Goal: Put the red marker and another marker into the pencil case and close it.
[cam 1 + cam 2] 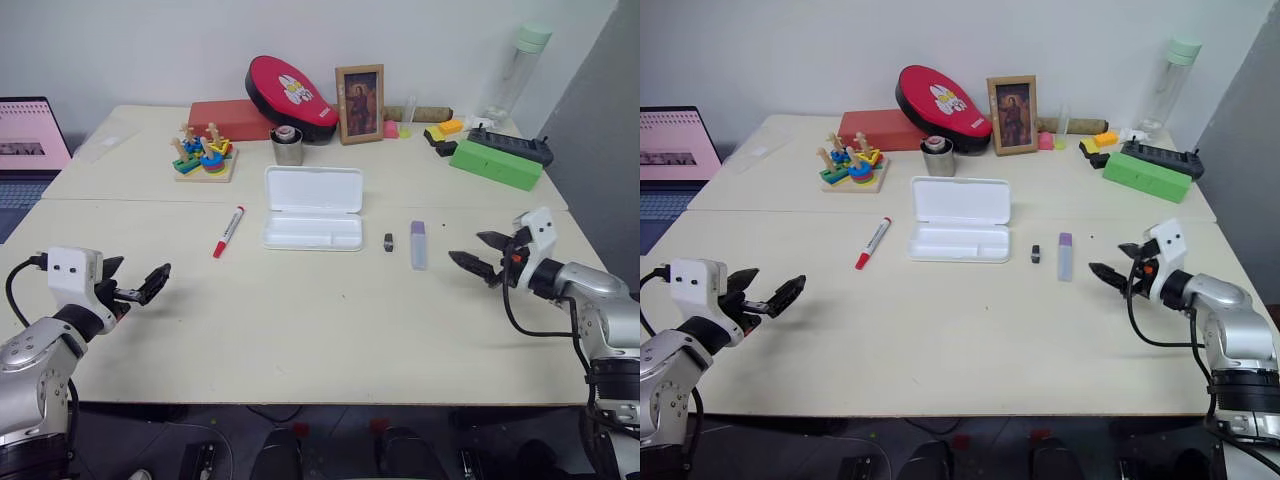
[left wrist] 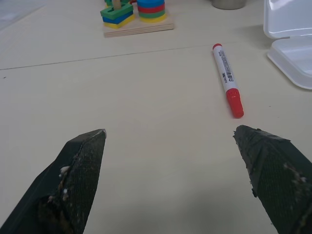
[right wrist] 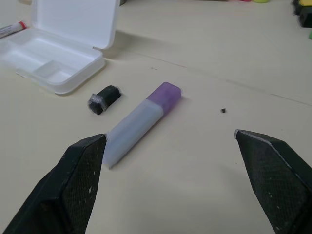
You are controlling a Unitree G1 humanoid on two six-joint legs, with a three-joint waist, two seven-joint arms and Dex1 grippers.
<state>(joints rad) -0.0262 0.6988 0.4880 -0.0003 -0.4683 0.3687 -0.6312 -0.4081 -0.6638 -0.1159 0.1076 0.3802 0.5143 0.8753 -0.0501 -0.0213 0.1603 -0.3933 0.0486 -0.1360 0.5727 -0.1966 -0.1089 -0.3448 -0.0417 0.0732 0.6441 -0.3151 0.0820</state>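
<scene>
Half the laptop (image 1: 30,150) is cut off at the table's (image 1: 300,330) left edge. White pencil case (image 1: 312,207) lies open mid-table, red marker (image 1: 228,231) left of it, lavender marker (image 1: 418,244) right. Left gripper (image 1: 140,285) and right gripper (image 1: 478,252) are spread wide, holding nothing.

My two arms end in silver metallic forearms with white wrist blocks; left gripper (image 1: 135,285) and right gripper (image 1: 478,252) carry textured black fingers, with black cables looped alongside.
</scene>
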